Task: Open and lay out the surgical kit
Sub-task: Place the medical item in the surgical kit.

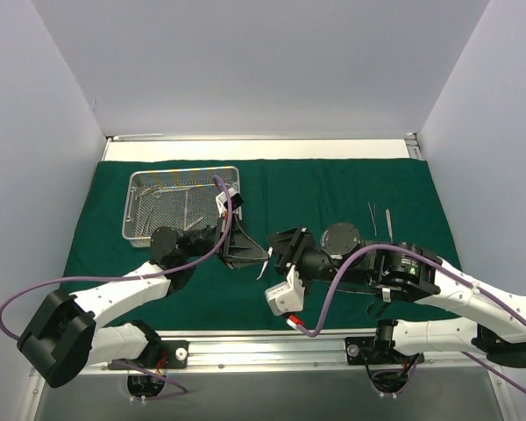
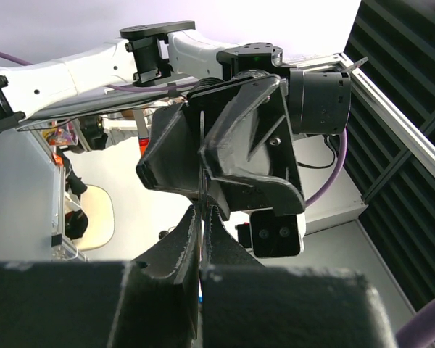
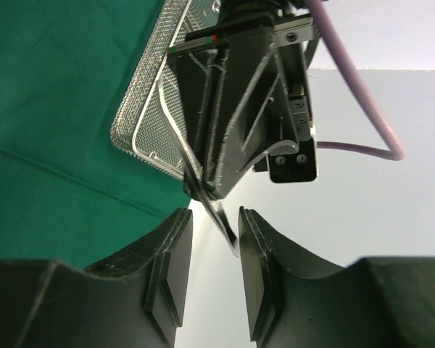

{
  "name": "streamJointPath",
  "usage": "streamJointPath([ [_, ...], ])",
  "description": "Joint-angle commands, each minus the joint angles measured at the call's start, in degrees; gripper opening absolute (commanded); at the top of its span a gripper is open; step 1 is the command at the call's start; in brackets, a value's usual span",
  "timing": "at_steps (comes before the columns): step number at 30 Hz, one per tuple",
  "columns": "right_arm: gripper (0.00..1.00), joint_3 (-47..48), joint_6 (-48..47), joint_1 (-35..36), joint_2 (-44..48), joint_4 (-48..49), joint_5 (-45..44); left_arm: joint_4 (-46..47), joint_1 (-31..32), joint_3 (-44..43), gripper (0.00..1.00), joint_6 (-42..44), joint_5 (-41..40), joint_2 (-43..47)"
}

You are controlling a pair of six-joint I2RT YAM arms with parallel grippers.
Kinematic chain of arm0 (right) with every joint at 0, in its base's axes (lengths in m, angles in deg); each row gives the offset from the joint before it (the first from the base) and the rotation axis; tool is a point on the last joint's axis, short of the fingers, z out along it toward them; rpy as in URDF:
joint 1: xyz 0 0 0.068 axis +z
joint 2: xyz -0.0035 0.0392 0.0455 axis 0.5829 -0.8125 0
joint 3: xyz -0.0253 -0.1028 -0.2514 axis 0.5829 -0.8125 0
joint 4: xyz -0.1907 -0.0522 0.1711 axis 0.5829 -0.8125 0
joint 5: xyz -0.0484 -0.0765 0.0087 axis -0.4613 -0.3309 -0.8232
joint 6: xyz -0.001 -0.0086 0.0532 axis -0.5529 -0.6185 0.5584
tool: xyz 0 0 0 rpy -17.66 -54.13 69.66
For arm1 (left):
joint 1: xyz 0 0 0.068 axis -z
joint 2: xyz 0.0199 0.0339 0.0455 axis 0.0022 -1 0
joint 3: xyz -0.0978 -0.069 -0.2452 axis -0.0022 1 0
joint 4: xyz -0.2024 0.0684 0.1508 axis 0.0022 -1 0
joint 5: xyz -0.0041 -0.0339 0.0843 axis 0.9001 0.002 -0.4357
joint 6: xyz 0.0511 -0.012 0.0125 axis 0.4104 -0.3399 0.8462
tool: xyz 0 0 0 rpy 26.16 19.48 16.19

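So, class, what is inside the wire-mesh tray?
A few slim steel instruments lie in the tray, too small to name. The left arm's purple cable covers its right edge, hiding anything there.

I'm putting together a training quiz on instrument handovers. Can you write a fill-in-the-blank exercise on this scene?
1. The rectangular silver wire-mesh tray lies on the ___ half of the dark green cloth.
2. The left gripper is ___ on a slim steel instrument.
3. That instrument's tip sits between the fingers of the right gripper, which is ___.

Missing words: left; shut; open.
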Motion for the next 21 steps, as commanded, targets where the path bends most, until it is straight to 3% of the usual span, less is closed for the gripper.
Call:
streamJointPath([
  [1,0.31,-0.7,-0.2,0.4,1.3,2.2,-1.5,0.4,0.3,-1.8,0.02,-23.6,-0.1,2.0],
  [4,0.25,-0.6,-0.2,0.5,1.1,2.1,-1.6,0.6,0.3,-1.8,0.02,-23.7,0.0,1.9],
  [7,0.0,-0.5,0.0,0.4,0.9,2.8,-1.0,0.6,0.3,-1.8,0.02,-23.9,0.6,2.1],
  [11,0.0,0.0,1.3,0.4,0.4,3.4,-0.7,0.2,0.3,-1.1,0.05,-23.7,0.5,2.7],
  [13,0.0,-0.1,1.5,0.3,0.4,3.3,-0.7,0.3,0.0,-0.9,0.19,-22.7,0.5,3.0],
  [14,0.0,-0.1,1.7,0.3,0.4,3.2,-0.8,-0.4,-0.1,-0.6,0.34,-22.0,0.0,3.2],
  [16,0.0,-0.3,2.2,0.0,0.7,2.7,-0.7,-0.6,-0.7,-0.3,0.46,-20.5,-0.7,3.9],
  [17,0.0,-0.4,2.9,-0.1,0.8,2.7,-0.6,-0.8,-1.4,0.3,0.77,-19.9,-0.4,4.3],
  [18,0.0,-0.6,3.3,-0.1,1.1,2.6,-0.5,-1.1,-2.6,0.7,0.94,-18.7,-0.4,4.5],
  [21,0.0,-1.4,5.0,-0.3,1.8,1.7,-0.4,-3.0,-5.1,2.7,0.94,-17.2,0.1,5.6],
])
